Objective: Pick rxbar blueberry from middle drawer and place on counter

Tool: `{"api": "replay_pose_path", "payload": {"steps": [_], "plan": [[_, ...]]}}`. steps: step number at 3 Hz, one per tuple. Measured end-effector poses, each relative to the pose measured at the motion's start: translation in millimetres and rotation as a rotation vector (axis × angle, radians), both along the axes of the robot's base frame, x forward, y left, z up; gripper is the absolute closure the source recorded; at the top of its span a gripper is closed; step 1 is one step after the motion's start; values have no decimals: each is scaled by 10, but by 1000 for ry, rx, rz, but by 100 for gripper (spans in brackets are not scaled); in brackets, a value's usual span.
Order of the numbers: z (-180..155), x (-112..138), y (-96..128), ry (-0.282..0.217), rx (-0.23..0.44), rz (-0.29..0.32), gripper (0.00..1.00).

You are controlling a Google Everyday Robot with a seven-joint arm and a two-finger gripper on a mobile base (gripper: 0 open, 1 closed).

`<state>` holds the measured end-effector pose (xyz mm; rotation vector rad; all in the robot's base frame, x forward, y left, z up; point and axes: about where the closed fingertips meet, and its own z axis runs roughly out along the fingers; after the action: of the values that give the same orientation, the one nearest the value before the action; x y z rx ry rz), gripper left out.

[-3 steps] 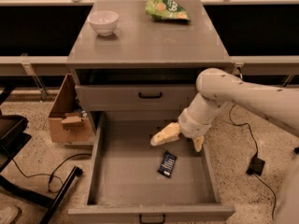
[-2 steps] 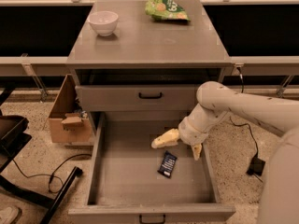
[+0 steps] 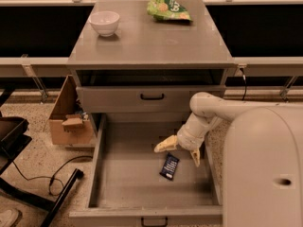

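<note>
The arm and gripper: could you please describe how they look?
The arm is smooth white, with rounded tubular shells; the large near casing bears one small dark hole. The gripper, over the drawer, has two tapered pale-yellow fingers. No cables or markings show on it.

White bowl [image 3: 104, 22] upright at rear left of table [image 3: 151, 44]; green crinkly snack bag [image 3: 168, 9] flat at rear right, well apart from bowl. Closed upper drawer front [image 3: 113, 99], black handle [image 3: 152, 97] centred. Open cardboard box [image 3: 66, 122] on speckled floor [image 3: 33, 148], left of table. Black cable [image 3: 35, 178] loops near black chair base [image 3: 64, 195]. Tool [image 3: 181, 152] below upper drawer front, fingers spread.
</note>
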<state>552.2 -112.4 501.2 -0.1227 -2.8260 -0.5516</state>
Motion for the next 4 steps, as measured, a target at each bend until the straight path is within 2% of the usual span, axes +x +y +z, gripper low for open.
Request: {"api": "replay_pose_path", "payload": {"steps": [1, 2, 3, 4], "plan": [[-371, 111, 1, 18, -87, -26, 0], [-518, 170, 8, 6, -136, -37, 0], [-529, 252, -11, -54, -217, -71, 0], [-549, 338, -40, -112, -327, -155, 0]]}}
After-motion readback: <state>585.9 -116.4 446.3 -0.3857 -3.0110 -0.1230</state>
